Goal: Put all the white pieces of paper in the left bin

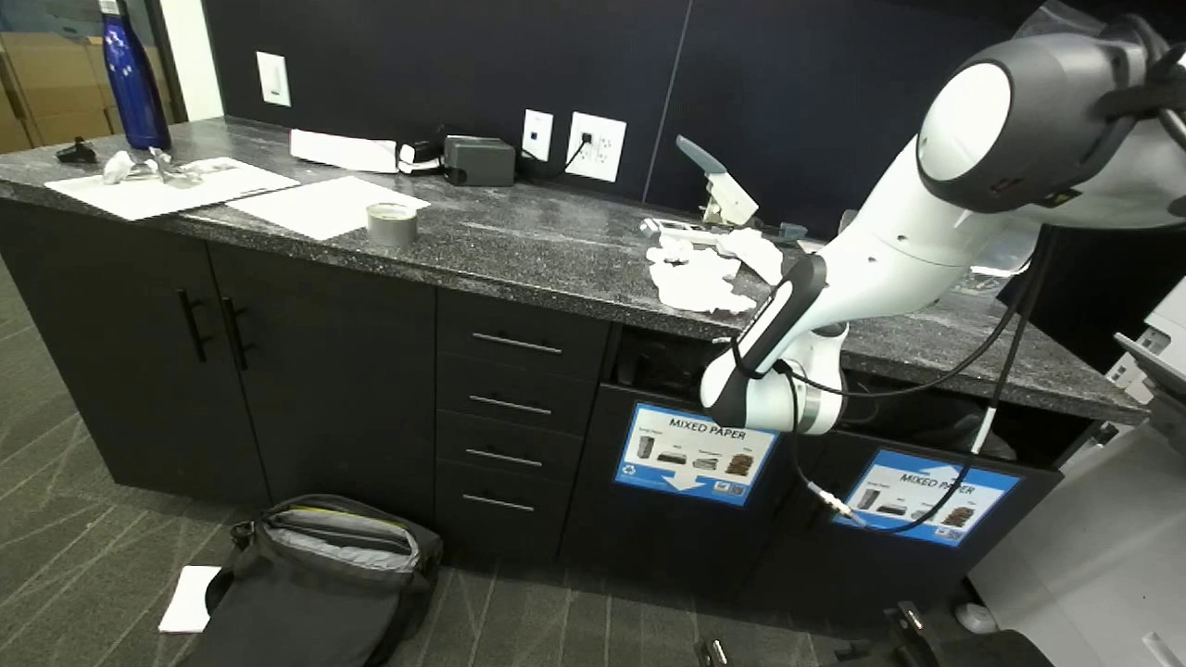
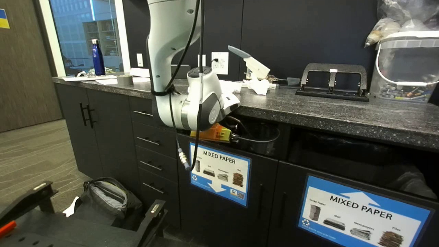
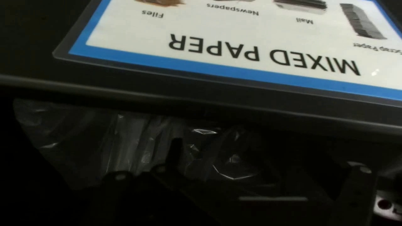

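I'm seeing my gripper hanging at the mouth of the left bin, fingers standing wide apart, gripping nothing visible; crumpled white pieces of paper are lying on the countertop.

My gripper: largely hidden in both exterior views; fingers dim outlines in the wrist view. Left bin: interior too dark; label cut off at the wrist view's top and right edges. White pieces of paper, near the front edge of the counter: overlapping, count uncertain. Small dark object, counter's left end: unidentifiable. My arm: cut off in both exterior views.
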You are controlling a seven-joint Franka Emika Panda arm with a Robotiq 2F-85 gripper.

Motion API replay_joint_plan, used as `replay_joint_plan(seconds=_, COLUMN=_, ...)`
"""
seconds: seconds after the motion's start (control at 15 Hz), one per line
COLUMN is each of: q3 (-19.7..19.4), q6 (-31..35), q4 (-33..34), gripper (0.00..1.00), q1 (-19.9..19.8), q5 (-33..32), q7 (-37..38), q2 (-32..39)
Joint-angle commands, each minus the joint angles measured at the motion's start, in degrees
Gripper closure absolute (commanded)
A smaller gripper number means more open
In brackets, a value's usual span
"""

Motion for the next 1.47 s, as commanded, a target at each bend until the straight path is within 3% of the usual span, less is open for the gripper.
replay_joint_plan(seconds=0.0, q3=-0.57, q6=-1.51, q4=-7.01, gripper=0.00, q1=0.77, q5=-0.21, q7=0.83, q2=-8.02)
replay_joint_plan(seconds=0.33, q3=5.71, q6=-24.24, q4=-15.49, gripper=0.00, q1=-4.62, q5=-3.81, q7=-0.30, q2=-22.85)
replay_joint_plan(seconds=0.67, q3=13.04, q6=-49.73, q4=-19.51, gripper=0.00, q1=-7.85, q5=2.56, q7=-5.63, q2=-35.97)
replay_joint_plan(seconds=0.93, q3=10.06, q6=-67.09, q4=-12.46, gripper=0.00, q1=-5.12, q5=5.87, q7=-7.19, q2=-41.74)
replay_joint_plan(seconds=1.2, q3=6.34, q6=-71.25, q4=-1.86, gripper=0.00, q1=-4.66, q5=5.10, q7=-8.18, q2=-40.26)
replay_joint_plan(seconds=1.4, q3=4.04, q6=-71.09, q4=9.41, gripper=0.00, q1=-5.17, q5=4.06, q7=-10.97, q2=-33.60)
